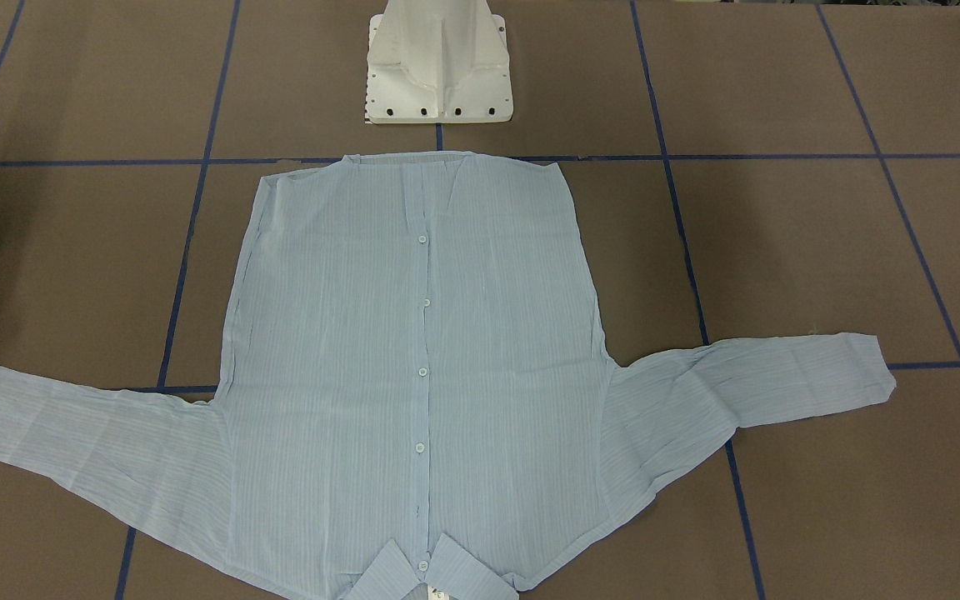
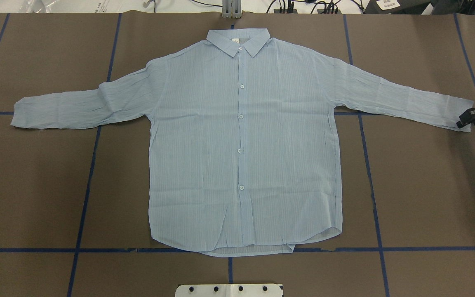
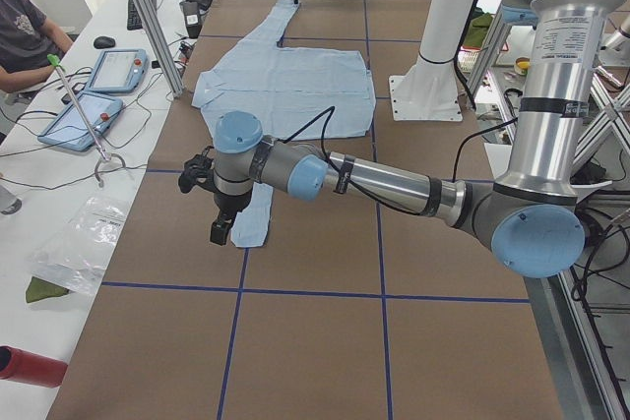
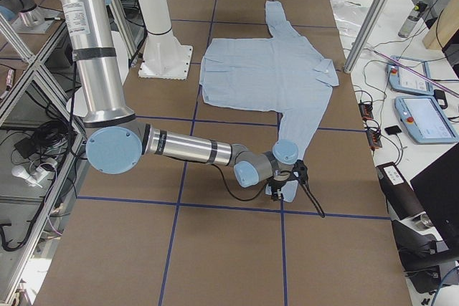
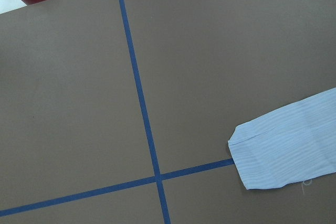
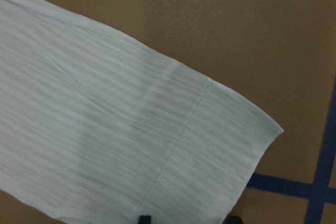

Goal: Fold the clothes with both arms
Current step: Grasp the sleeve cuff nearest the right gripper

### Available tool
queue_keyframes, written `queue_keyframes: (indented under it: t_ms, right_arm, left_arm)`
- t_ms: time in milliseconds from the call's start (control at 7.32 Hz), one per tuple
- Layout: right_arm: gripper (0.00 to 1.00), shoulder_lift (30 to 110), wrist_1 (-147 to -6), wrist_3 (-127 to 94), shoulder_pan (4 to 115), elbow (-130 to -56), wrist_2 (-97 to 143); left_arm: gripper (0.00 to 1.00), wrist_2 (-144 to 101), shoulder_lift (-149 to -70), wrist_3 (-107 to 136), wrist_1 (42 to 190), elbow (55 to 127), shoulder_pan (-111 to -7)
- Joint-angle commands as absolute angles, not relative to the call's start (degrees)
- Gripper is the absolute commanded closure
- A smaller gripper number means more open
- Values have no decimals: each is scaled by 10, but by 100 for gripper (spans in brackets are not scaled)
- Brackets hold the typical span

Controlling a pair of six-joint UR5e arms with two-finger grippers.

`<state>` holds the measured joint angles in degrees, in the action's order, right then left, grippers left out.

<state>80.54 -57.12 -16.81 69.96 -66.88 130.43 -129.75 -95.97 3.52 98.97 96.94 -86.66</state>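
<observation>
On the brown desk (image 2: 35,185) the pale blue shirt (image 2: 237,144) lies flat, buttoned front up, collar away from the robot and sleeves stretched out to either side. The right fingers (image 2: 467,119) stand parted at the cuff on the robot's right, gripping nothing. The left fingers (image 3: 219,233) hang beside the other cuff; whether they are parted, I cannot tell.

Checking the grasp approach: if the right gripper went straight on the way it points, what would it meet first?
Most likely the sleeve cuff, lying flat on the table under the right gripper; exact depth is unclear.
</observation>
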Motion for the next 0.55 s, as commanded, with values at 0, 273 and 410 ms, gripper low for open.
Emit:
queue_keyframes:
  t_ms: [0,273,410]
  right_arm:
    - [42,806,-571,-168,700,-666,1304]
    - [44,805,-571,-170,700,-664,1304]
    - [66,804,-571,-170,700,-664,1304]
  left_arm:
    - [0,-1298,-960,35,990,970,-867]
    - [0,-1297,-960,36,991,970,-867]
    - [0,-1297,-960,36,990,969,-867]
